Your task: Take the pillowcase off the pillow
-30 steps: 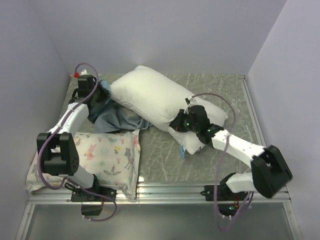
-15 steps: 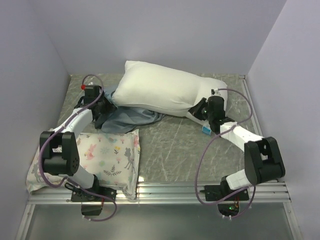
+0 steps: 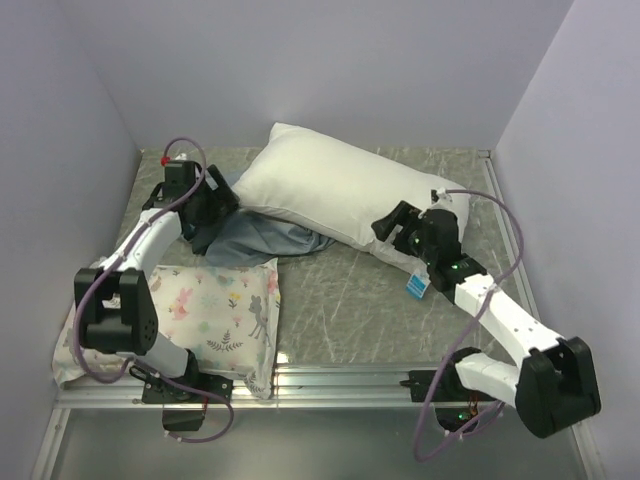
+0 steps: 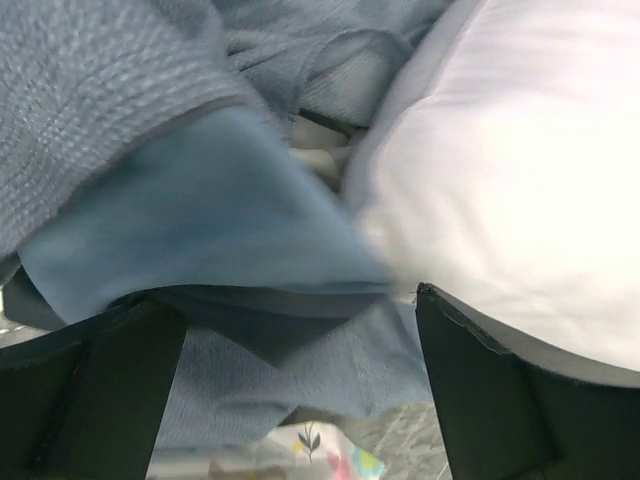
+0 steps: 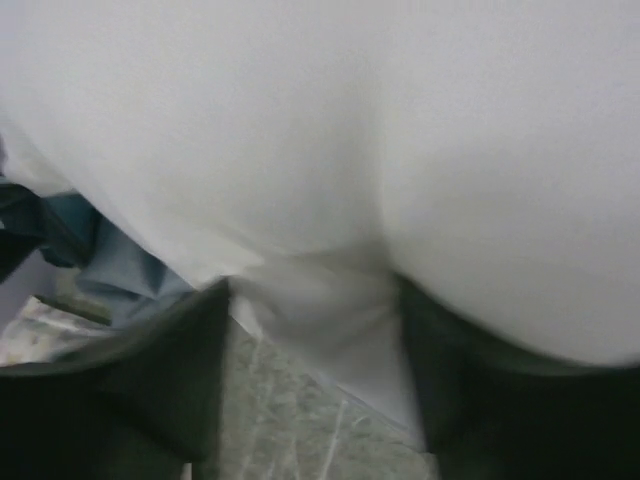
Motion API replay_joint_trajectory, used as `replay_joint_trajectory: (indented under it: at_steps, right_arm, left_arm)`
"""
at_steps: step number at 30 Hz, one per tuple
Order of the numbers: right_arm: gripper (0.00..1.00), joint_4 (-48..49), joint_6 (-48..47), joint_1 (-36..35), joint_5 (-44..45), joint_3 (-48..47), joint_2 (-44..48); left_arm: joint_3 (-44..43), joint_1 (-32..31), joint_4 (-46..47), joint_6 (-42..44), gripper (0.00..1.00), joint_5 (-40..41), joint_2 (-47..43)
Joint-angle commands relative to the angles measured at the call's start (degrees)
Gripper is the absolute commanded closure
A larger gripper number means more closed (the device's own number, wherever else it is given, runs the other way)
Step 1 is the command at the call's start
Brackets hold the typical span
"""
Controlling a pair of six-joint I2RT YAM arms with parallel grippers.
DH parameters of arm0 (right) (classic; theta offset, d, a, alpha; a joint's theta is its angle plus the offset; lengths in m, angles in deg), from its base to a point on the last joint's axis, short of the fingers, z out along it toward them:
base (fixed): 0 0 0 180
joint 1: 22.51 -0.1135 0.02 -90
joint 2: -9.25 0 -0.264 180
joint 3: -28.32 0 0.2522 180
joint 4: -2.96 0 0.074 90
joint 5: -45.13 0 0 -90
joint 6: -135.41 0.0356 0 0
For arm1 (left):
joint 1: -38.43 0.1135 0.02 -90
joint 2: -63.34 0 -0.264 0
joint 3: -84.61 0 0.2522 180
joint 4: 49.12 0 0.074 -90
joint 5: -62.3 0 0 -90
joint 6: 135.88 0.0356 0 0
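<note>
One grey marbled table (image 3: 350, 290) carried everything. The largest thing on it was the one plain white pillow (image 3: 330, 190), lying bare and slantwise across the far half, from the far middle down toward the right. Next came one smaller floral deer-print pillow (image 3: 215, 305), flat at the near left corner.

The one pillowcase (image 3: 265, 240) lay off the pillow in a crumpled slate-blue heap, tucked against the pillow's near left edge and just beyond the floral pillow.

Two arms reached in: the left arm (image 3: 150, 235) along the left side, the right arm (image 3: 500, 310) from the near right.

There were two grippers. The left gripper (image 3: 215, 200) sat at the heap's left end; in its wrist view its fingers (image 4: 110, 390) stood wide apart, with blurred pillowcase cloth between them. The right gripper (image 3: 395, 222) met the pillow's near right edge, its fingers (image 5: 170, 370) apart around a fold of white cloth.

Smallest was one blue-and-white tag (image 3: 417, 285), at the pillow's near right end.
</note>
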Motion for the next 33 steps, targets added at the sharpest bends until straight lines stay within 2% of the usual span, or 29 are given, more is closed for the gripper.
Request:
replay_joint_trajectory:
  at_steps: [1,4,9,12,23,33]
  right_arm:
    - [0.06,-4.9,-3.4,0.0,3.9,-4.9,5.4]
    - [0.05,-8.1,-5.1,0.0,3.1,-7.0,7.6]
    - [0.03,-11.4,-8.0,0.0,2.0,-10.0,10.4]
    - [0.02,-13.9,-9.6,0.0,2.0,-13.2,11.3]
    - [0.00,-13.9,-12.0,0.0,-0.6,-14.1,14.1]
    - [0.00,-13.1,-12.7,0.0,1.0,-12.1,14.6]
  left_arm:
    - [-4.1,-0.7,-1.2,4.6,0.01,2.1,-8.1]
    - [-4.5,-3.6,-2.7,7.8,0.01,4.6,-13.0]
    - [-6.4,-12.3,-6.2,12.2,0.01,11.2,-19.6]
    - [-5.2,-16.2,-5.1,13.6,0.01,12.0,-23.9]
    - [1.2,-16.9,-2.7,14.7,0.01,8.0,-32.2]
    - [4.4,-16.9,0.8,14.5,0.01,5.3,-33.3]
